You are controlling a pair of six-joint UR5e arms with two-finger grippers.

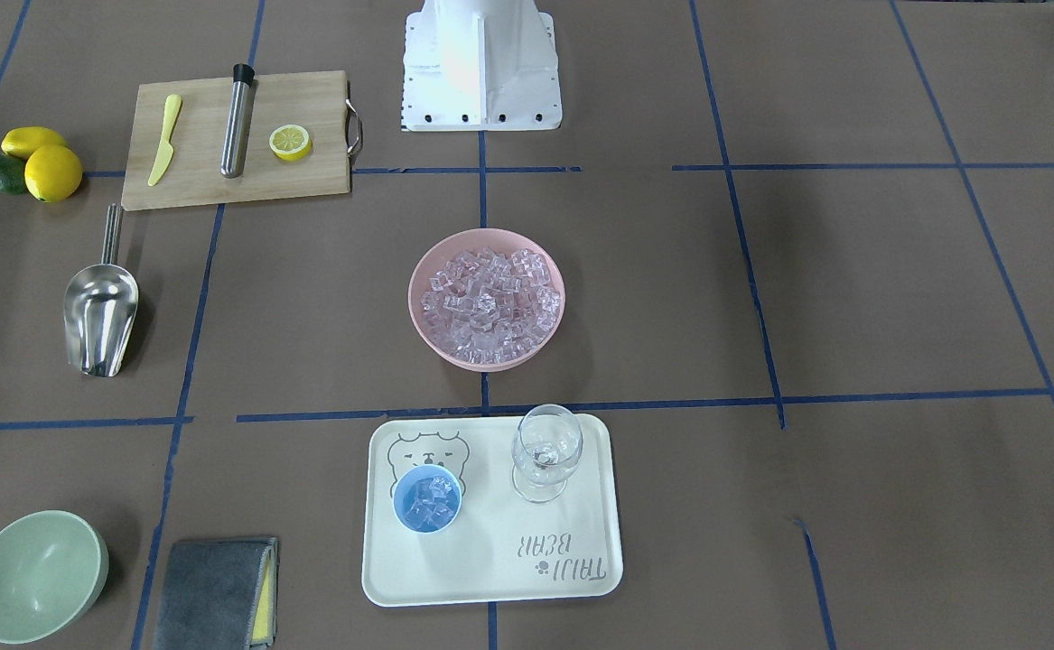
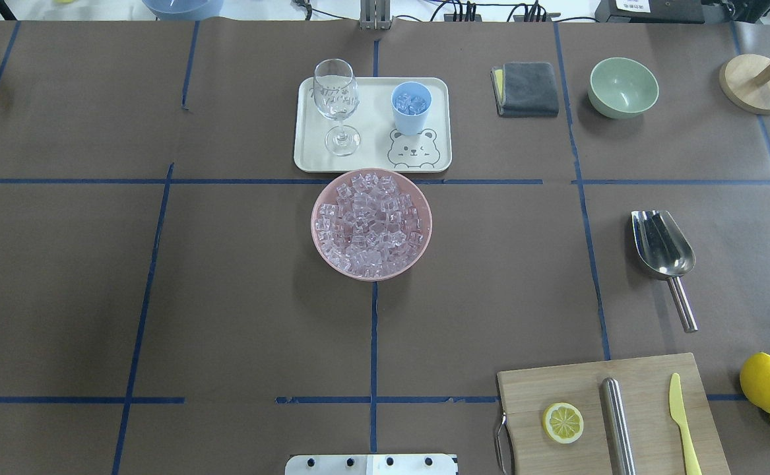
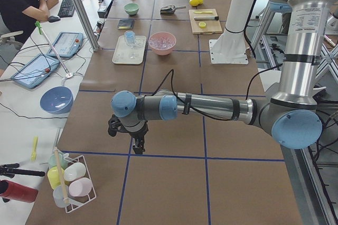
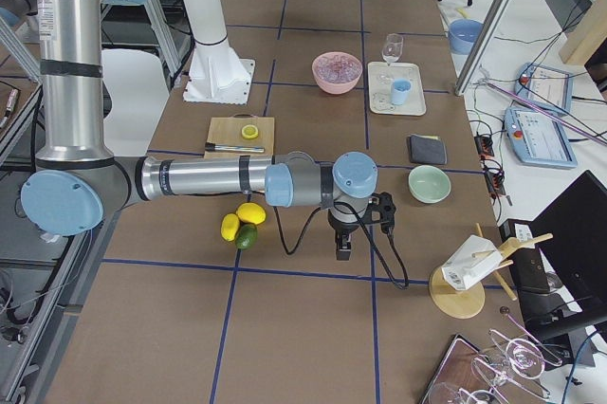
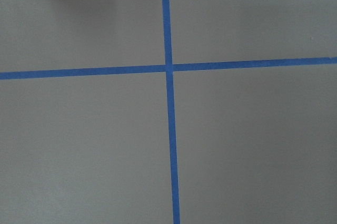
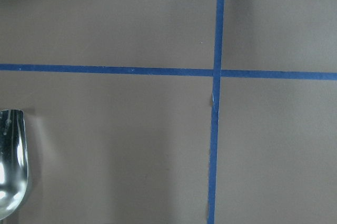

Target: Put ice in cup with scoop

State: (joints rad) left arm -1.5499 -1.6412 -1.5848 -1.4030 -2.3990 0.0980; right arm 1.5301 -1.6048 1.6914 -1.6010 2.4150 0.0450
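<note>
The ice fills a pink bowl at the table's middle. The light-blue cup stands on a cream tray and holds a few ice cubes. The steel scoop lies flat on the table on my right side, empty; its trough edge shows in the right wrist view. My left gripper hangs over bare table far off to my left. My right gripper hangs beyond the scoop, near the lemons. Neither holds anything that I can see; I cannot tell whether they are open or shut.
A wine glass stands on the tray beside the cup. A cutting board holds a yellow knife, a steel cylinder and a lemon half. Lemons, a green bowl and a grey cloth lie on my right side.
</note>
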